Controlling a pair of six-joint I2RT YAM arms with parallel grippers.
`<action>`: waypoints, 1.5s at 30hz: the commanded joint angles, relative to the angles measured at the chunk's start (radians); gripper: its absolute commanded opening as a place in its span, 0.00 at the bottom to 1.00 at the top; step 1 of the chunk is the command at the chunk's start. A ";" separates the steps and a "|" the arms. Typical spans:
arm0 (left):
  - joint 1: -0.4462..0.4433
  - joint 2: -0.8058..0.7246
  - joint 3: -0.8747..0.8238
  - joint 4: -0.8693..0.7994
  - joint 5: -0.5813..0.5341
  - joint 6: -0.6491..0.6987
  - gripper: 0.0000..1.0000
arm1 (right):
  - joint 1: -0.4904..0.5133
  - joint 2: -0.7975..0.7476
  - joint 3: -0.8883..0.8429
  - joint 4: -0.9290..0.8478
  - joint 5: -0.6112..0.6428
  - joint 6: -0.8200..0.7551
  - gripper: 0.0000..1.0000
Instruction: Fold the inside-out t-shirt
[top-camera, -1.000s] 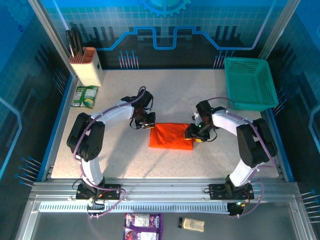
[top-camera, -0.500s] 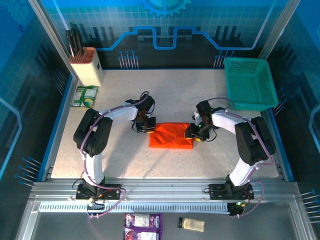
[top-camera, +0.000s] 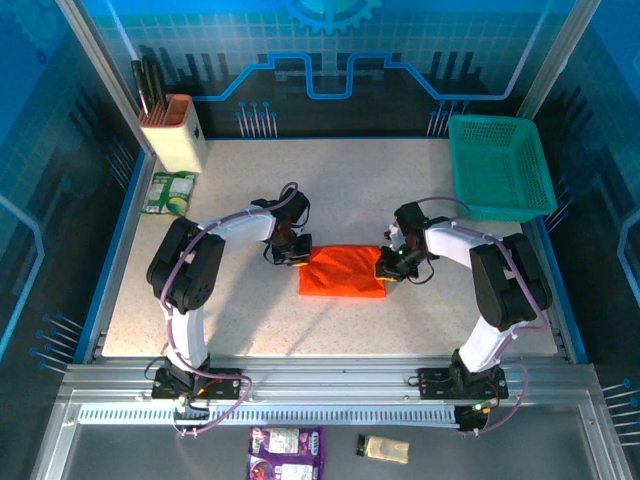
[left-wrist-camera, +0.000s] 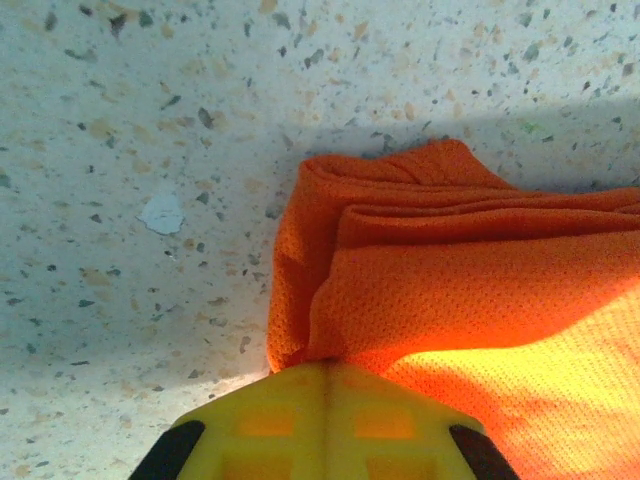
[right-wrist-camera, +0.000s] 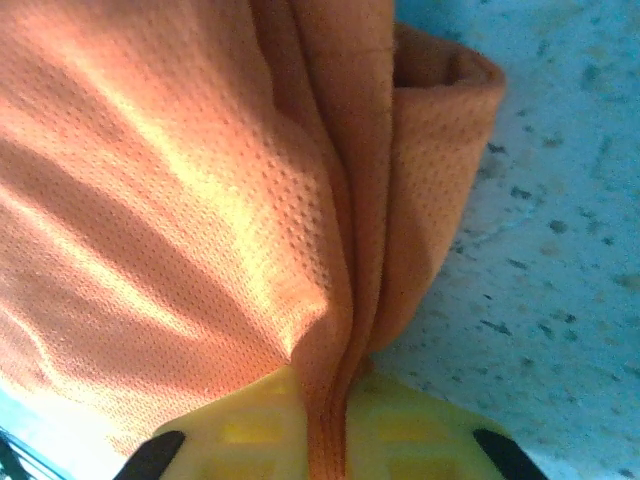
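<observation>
**Hands – qty 2**
- left hand (top-camera: 291, 252): the 2 yellow fingers (left-wrist-camera: 400, 420) are pressed together and pushing down on the left end of item 1. In the wrist view (left-wrist-camera: 322, 368) the cloth lies under the fingertips, not between them.
- right hand (top-camera: 388, 265): the 2 yellow fingers (right-wrist-camera: 240, 430) are closed and clamped on the right end of item 1. In the wrist view (right-wrist-camera: 328, 390) a fold of cloth runs down between them.

**Item 1 – qty 1.** Bright orange, soft mesh-knit cloth t-shirt (top-camera: 342, 272), plain, no print.
- Folded to a compact rectangle, several layers showing at both ends (left-wrist-camera: 470, 290) (right-wrist-camera: 170, 200).
- Lies flat mid-tabletop, between the 2 hands, long side running left-right.

**Item 2 – qty 1.** Pale speckled stone-look tabletop (top-camera: 250, 310), carries items 1 and 3–5.

**Item 3 – qty 1.** Teal-green plastic mesh basket (top-camera: 500, 165), rectangular, at far right corner, well apart from the t-shirt.

**Item 4 – qty 1.** Tan block holder (top-camera: 172, 130) w/ dark handles sticking up, at far left corner. Handle count unclear.

**Item 5 – qty 1.** Green-and-white flat packet (top-camera: 168, 192), just in front of the holder.

**Item 6 – qty 2.** Off the tabletop, below the arm bases:
- purple printed packet (top-camera: 287, 442)
- small tan packet (top-camera: 385, 449) beside it.
</observation>
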 joint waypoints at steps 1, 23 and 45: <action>0.016 -0.052 0.024 -0.025 -0.036 0.010 0.05 | -0.022 -0.016 0.074 -0.160 0.107 -0.060 0.09; 0.143 -0.144 0.059 -0.140 0.020 0.071 0.05 | -0.143 -0.022 0.757 -0.888 1.034 -0.461 0.00; 0.200 -0.191 -0.003 -0.150 0.038 0.091 0.05 | 0.271 -0.068 0.612 -0.948 0.791 -0.077 0.00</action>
